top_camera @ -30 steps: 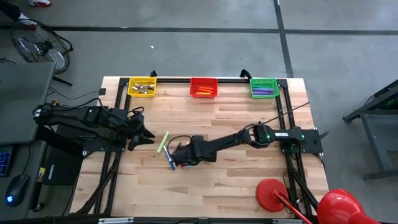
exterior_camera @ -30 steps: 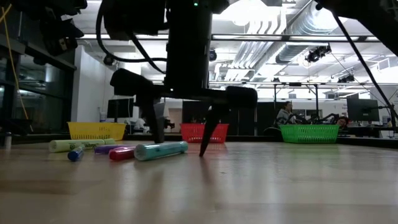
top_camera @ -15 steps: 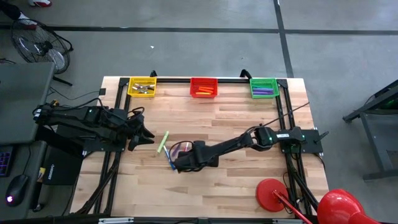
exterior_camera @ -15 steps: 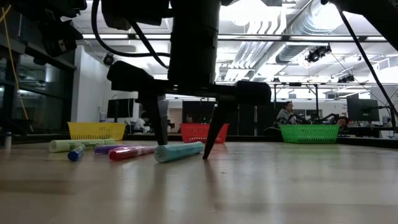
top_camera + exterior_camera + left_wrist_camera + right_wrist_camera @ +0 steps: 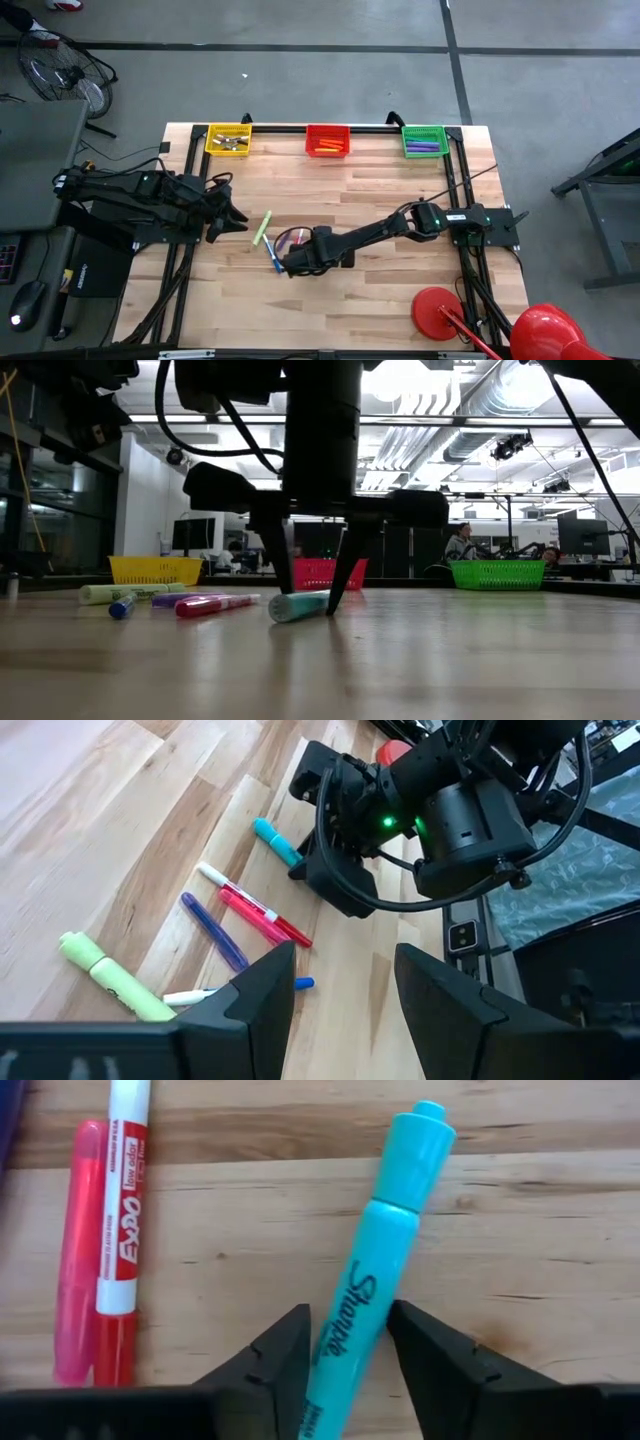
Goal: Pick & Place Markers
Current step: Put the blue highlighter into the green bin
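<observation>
Right gripper (image 5: 345, 1365) is lowered to the tabletop (image 5: 400, 200) near its centre, toward the front edge. Its fingers (image 5: 275, 1360) straddle a teal marker (image 5: 372, 1270) lying flat on the wood; they sit close on either side of the barrel, but firm contact cannot be confirmed. In the low view the finger tips reach the tabletop at the teal marker (image 5: 298, 604).

Just beside it lie a red-and-white marker (image 5: 122, 1210) and a pink marker (image 5: 75, 1250), touching side by side. Further toward the left edge lie a purple marker (image 5: 213, 930), a blue marker (image 5: 300, 984) and a light green marker (image 5: 262, 228).

Left gripper (image 5: 335, 985) waits near the left edge, fingers apart and holding nothing.

Along the back edge stand the yellow basket (image 5: 209, 141), red basket (image 5: 327, 130) and green basket (image 5: 424, 130), the red and green ones containing markers, the yellow one small silvery and dark items.
</observation>
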Controlling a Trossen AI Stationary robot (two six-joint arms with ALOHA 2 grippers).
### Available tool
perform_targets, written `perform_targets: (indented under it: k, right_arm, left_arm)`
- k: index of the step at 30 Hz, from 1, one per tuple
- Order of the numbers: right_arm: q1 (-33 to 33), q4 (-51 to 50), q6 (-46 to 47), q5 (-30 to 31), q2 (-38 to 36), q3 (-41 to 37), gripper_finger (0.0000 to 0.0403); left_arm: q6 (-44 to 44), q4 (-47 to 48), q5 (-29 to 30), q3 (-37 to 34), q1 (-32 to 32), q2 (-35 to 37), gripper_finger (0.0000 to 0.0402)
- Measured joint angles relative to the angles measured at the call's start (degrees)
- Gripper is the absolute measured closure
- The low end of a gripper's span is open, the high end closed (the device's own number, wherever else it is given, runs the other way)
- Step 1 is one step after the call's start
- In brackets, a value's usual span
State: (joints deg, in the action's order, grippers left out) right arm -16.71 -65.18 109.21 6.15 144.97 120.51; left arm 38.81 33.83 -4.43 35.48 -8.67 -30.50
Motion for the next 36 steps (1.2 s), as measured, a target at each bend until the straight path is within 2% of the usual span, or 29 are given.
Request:
perform_targets:
  k: [8,19,29,36]
  right_arm:
    - [0.0,-0.7,-6.9,-0.1,0.0,0.0,0.0301]
    - [0.1,-2.3,-25.7,-0.2,0.0,0.0,0.0345]
    - [0.7,-3.0,-34.7,-0.5,-0.3,0.0,0.0345]
    - [1.6,-4.9,-38.1,2.5,-3.0,-0.4,0.0345]
  left_arm:
    - [0.0,0.8,-0.1,0.0,0.0,0.0,0.0231]
    - [0.0,0.8,-0.2,0.0,0.0,0.0,0.0231]
    - [0.1,0.8,-0.1,0.0,0.0,0.0,0.0231]
    - [0.1,0.8,-0.1,0.0,0.0,0.0,0.0231]
